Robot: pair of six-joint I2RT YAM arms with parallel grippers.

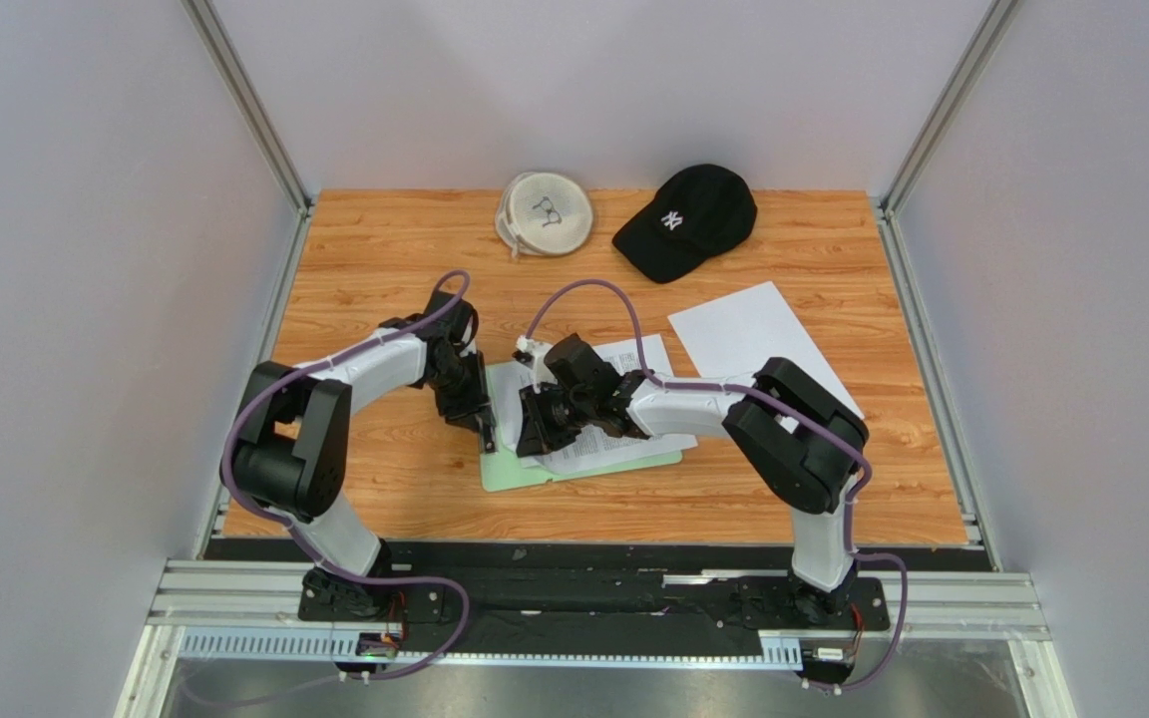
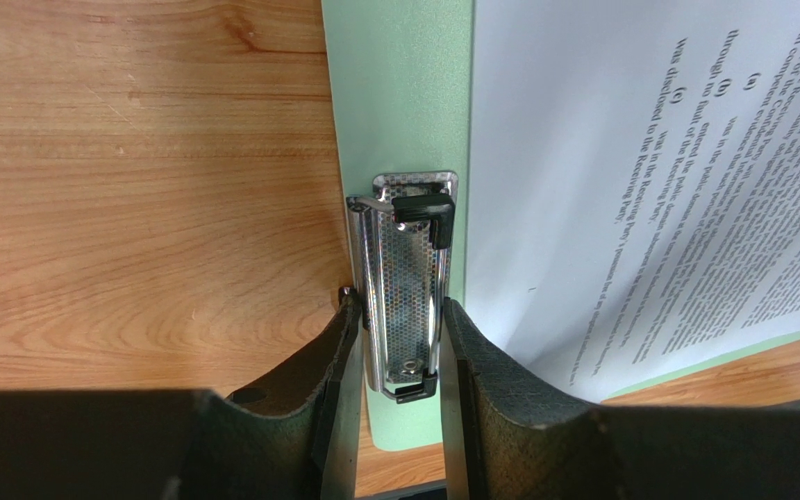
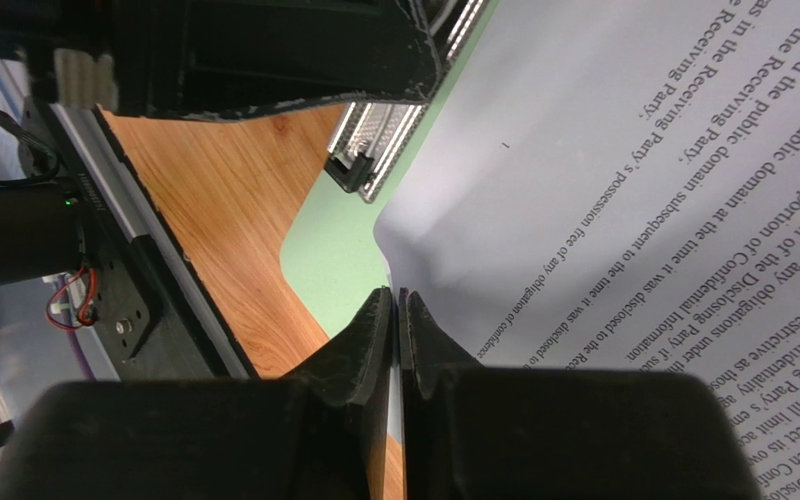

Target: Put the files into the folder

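The mint-green folder (image 1: 513, 476) lies flat at the table's middle front, its metal clip (image 2: 404, 281) at the left short end. My left gripper (image 1: 485, 431) is shut on that clip, one finger against each side (image 2: 399, 307). A printed file sheet (image 1: 596, 456) lies text up on the folder (image 2: 404, 94); its left edge (image 2: 498, 208) runs just right of the clip, not under it. My right gripper (image 1: 536, 434) is shut on that sheet's near corner (image 3: 396, 297), which bends up off the green board (image 3: 336, 250). A blank white sheet (image 1: 753, 337) lies apart at the right.
A black cap (image 1: 686, 220) and a round white object (image 1: 546, 213) sit at the table's back edge. Metal frame rails run along both sides and the front. The two grippers are close together over the folder's left end.
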